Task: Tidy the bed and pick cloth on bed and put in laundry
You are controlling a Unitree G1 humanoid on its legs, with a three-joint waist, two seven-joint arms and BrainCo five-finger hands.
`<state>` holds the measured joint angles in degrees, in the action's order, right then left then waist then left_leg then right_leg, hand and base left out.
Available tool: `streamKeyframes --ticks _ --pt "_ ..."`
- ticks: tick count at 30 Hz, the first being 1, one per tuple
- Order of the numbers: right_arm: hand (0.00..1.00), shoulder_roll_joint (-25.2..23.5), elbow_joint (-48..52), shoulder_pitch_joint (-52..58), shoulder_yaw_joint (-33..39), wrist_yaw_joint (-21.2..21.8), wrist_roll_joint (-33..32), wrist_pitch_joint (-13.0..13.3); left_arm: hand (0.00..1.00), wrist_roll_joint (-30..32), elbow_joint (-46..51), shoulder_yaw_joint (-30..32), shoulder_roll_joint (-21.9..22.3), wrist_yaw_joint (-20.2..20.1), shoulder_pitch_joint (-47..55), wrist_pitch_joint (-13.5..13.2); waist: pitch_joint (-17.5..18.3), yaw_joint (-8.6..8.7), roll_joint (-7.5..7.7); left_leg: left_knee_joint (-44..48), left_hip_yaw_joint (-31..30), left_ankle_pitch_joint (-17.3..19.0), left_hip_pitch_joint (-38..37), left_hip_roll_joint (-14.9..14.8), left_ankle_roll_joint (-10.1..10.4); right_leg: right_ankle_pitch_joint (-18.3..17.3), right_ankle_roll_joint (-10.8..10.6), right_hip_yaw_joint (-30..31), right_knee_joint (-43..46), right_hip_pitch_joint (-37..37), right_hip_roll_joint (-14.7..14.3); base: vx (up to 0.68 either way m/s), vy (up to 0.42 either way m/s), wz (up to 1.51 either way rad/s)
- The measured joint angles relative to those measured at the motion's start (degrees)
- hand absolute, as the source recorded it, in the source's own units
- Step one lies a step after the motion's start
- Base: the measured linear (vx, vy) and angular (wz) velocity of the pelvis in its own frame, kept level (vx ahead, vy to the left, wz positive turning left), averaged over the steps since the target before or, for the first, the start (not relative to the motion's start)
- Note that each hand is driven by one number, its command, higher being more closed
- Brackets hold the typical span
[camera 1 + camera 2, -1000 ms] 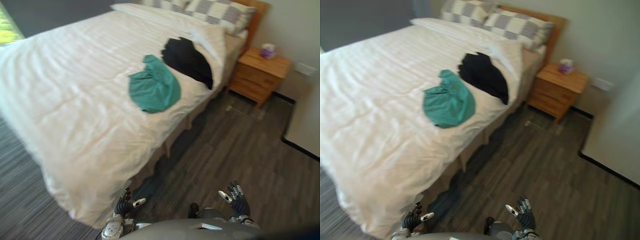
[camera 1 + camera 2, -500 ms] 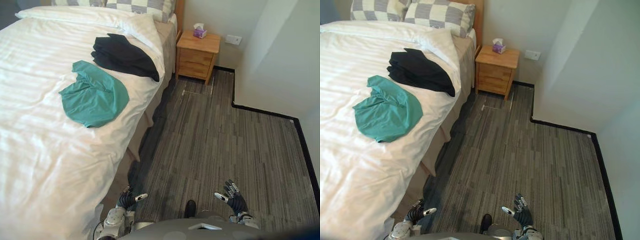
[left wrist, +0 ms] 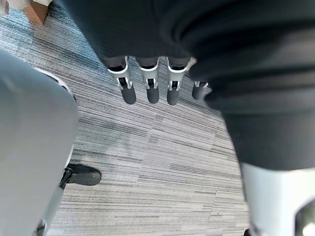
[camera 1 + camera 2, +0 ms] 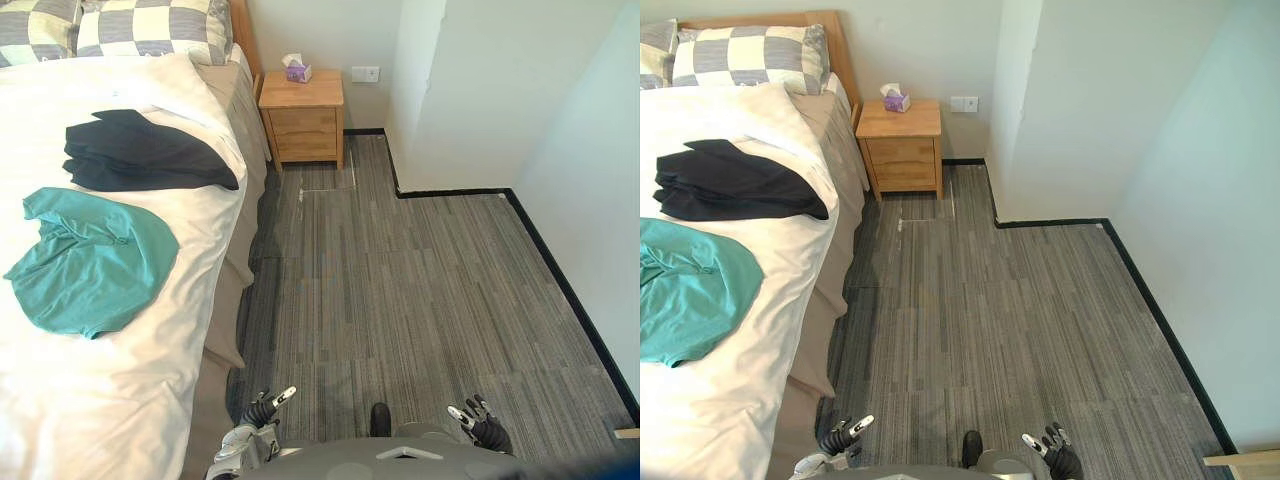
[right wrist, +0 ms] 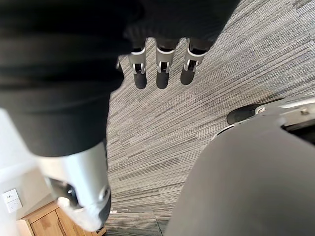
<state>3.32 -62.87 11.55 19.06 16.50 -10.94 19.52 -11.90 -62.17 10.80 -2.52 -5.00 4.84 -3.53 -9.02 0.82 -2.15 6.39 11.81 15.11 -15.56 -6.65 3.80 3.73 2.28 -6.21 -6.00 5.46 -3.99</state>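
The teal cloth (image 4: 90,260) lies flat on the bed (image 4: 110,390) near its side edge, with the black cloth (image 4: 140,152) just beside it toward the pillows (image 4: 150,25), while the left hand (image 4: 262,408) and right hand (image 4: 482,428) hang over the floor (image 4: 400,280), fingers straight and empty.

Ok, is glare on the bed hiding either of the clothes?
No. Left eye view: the white duvet glares near its foot, yet the teal cloth and black cloth stand out plainly. Right eye view: same; the floor shows no glare.
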Motion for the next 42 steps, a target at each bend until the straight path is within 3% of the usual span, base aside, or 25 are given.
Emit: streamKeyframes --ticks 5,13,15,19,21,22,24,26,28,31,33,34,36,37,38,39,40,41,42 --pt "0.00 0.0 0.0 0.0 0.2 0.0 0.0 0.0 0.00 -0.1 0.0 0.0 0.0 -0.1 0.1 -0.1 0.0 -0.01 0.02 0.0 -0.1 0.0 0.4 0.0 0.0 0.0 0.0 -0.2 0.0 -0.1 0.1 0.00 0.000 0.01" --pt "0.00 -1.9 1.6 1.3 3.4 1.9 -6.0 -2.9 0.00 -8.2 0.1 4.2 2.0 -3.4 2.1 -3.9 0.0 -0.61 0.09 -0.3 -0.1 -0.2 2.9 -0.5 -0.2 -1.4 0.2 -4.4 0.4 -1.2 0.8 0.04 0.018 0.13" --pt "0.00 -2.6 2.5 2.0 5.4 2.6 -7.1 -3.5 0.00 -10.6 0.1 5.8 2.6 -3.5 2.5 -4.8 -0.1 -0.96 -0.12 0.0 0.5 0.0 2.8 -1.3 0.1 -2.8 -0.1 -7.3 1.5 -1.3 1.0 0.10 0.024 0.13" --pt "0.00 -3.9 3.6 2.5 7.9 4.0 -8.5 -4.4 0.00 -13.8 0.1 9.8 3.9 -3.8 3.5 -5.9 -0.7 -1.34 -0.55 3.5 3.7 2.1 2.7 -4.2 1.4 -10.9 0.1 -8.9 13.4 -5.1 0.9 0.12 -0.019 0.16" --pt "0.00 -4.2 3.5 2.3 7.3 4.3 -7.9 -4.9 0.00 -14.0 0.4 12.9 3.7 -3.8 3.6 -6.4 -0.5 -1.99 1.02 12.3 5.8 4.3 5.5 -5.3 2.0 -18.6 0.8 -10.7 24.6 -9.3 3.4 0.17 -0.100 0.06" --pt "0.00 -4.4 3.5 2.1 7.0 4.4 -7.9 -5.0 0.00 -14.1 0.5 13.8 3.6 -3.8 3.6 -6.7 -0.7 -1.70 1.66 17.6 5.9 4.5 7.9 -5.9 1.4 -19.7 1.0 -10.9 26.0 -9.6 4.0 0.17 -0.169 0.11" --pt "0.00 -3.8 5.0 2.3 4.8 4.5 -7.9 -5.1 0.00 -13.7 2.6 15.3 4.2 -3.9 4.7 -7.0 -0.8 -1.67 1.47 41.6 5.8 0.4 18.3 -11.2 -3.4 -21.8 1.3 -10.4 27.5 -8.1 3.4 0.20 -0.159 0.01" --pt "0.00 -2.2 5.7 1.8 3.6 4.5 -7.6 -5.2 0.00 -13.1 2.8 15.3 4.8 -4.0 5.3 -7.1 -1.3 -1.79 -0.33 51.3 3.6 1.6 23.9 -12.1 -2.8 -22.9 3.0 -9.3 27.6 -6.3 2.4 0.31 -0.041 -0.19" --pt "0.00 -1.8 5.7 1.1 3.6 4.6 -6.4 -5.4 0.00 -12.1 2.9 15.2 5.1 -4.1 5.9 -7.2 -1.4 -1.95 -0.66 52.5 3.2 3.6 27.2 -9.8 -2.0 -23.5 3.7 -7.8 27.0 -4.1 2.6 0.35 -0.005 -0.30" --pt "0.00 -2.3 5.8 -0.2 2.7 4.8 -5.6 -5.5 0.00 -11.7 2.9 15.0 4.8 -4.5 6.6 -7.2 -2.1 -3.18 0.29 42.6 7.5 5.0 29.0 -5.2 -2.1 -24.8 4.0 -5.6 24.3 0.9 4.1 0.38 0.057 -0.42" --pt "0.00 -2.9 5.8 -0.4 2.9 4.8 -5.6 -5.5 0.00 -11.7 3.7 15.1 5.5 -4.7 6.8 -7.1 -2.1 -3.55 0.71 33.3 12.9 3.9 30.9 -3.2 -3.3 -25.3 2.2 -4.9 22.1 4.3 5.1 0.47 0.113 -0.26" --pt "0.00 -3.2 5.7 -0.6 2.9 4.9 -5.6 -5.6 0.00 -11.7 4.6 15.2 5.7 -5.1 7.1 -7.1 -2.0 -3.72 0.72 26.7 14.5 1.2 32.4 -2.1 -3.7 -26.3 0.3 -4.0 20.3 6.5 5.7 0.46 0.152 -0.30" --pt "0.00 -3.3 5.7 -0.8 2.9 4.9 -5.6 -5.6 0.00 -11.7 4.8 15.3 5.8 -5.7 7.1 -7.1 -2.0 -3.98 0.79 22.6 14.6 -1.5 32.8 -1.8 -4.0 -27.2 -1.3 -2.8 18.9 8.4 6.3 0.46 0.182 -0.46" --pt "0.00 -3.3 5.6 -1.0 3.0 4.9 -5.3 -5.8 0.00 -11.9 4.9 15.5 5.4 -6.6 7.2 -7.1 -1.3 -4.74 1.87 23.8 15.7 -3.7 32.5 -0.8 -8.2 -28.5 -2.2 -1.1 17.0 10.8 8.3 0.59 0.258 -0.60" --pt "0.00 -3.6 5.5 -0.9 3.3 4.9 -4.9 -5.9 0.00 -11.8 4.8 15.5 4.9 -6.9 7.7 -7.1 -0.3 -4.84 2.28 24.5 16.5 -1.7 32.3 -0.1 -9.4 -28.5 -2.4 -0.7 16.8 11.0 9.4 0.75 0.297 -0.72" --pt "0.00 -4.2 5.1 -1.7 4.9 4.9 -3.7 -6.1 0.00 -11.6 4.3 15.2 4.1 -7.3 7.5 -6.8 0.7 -4.70 2.98 25.2 17.8 1.3 32.2 0.7 -9.9 -28.0 -2.9 -0.4 20.5 9.3 10.9 0.64 0.247 -0.39" --pt "0.00 -4.7 4.6 -2.3 6.0 5.0 -3.3 -6.1 0.00 -11.5 4.0 15.0 3.7 -7.5 7.5 -6.8 1.0 -4.69 3.28 25.0 17.9 2.1 31.9 1.5 -10.0 -27.6 -4.7 -0.9 23.9 7.7 12.0 0.62 0.250 -0.18" --pt "0.00 -5.3 3.5 -3.1 8.3 5.2 -3.3 -6.1 0.00 -10.9 3.3 14.2 2.8 -7.6 7.4 -6.8 0.9 -4.36 3.87 24.1 17.9 3.3 30.1 3.3 -10.9 -25.9 -7.6 -1.0 34.4 3.9 14.2 0.60 0.273 0.23" --pt "0.00 -5.4 2.8 -3.3 9.7 5.4 -3.3 -6.2 0.00 -10.4 2.3 12.6 1.4 -7.7 6.9 -6.9 0.5 -3.80 4.55 22.5 17.4 4.3 26.7 5.2 -11.1 -21.9 -7.9 -1.0 48.9 -0.8 16.7 0.61 0.250 0.36"
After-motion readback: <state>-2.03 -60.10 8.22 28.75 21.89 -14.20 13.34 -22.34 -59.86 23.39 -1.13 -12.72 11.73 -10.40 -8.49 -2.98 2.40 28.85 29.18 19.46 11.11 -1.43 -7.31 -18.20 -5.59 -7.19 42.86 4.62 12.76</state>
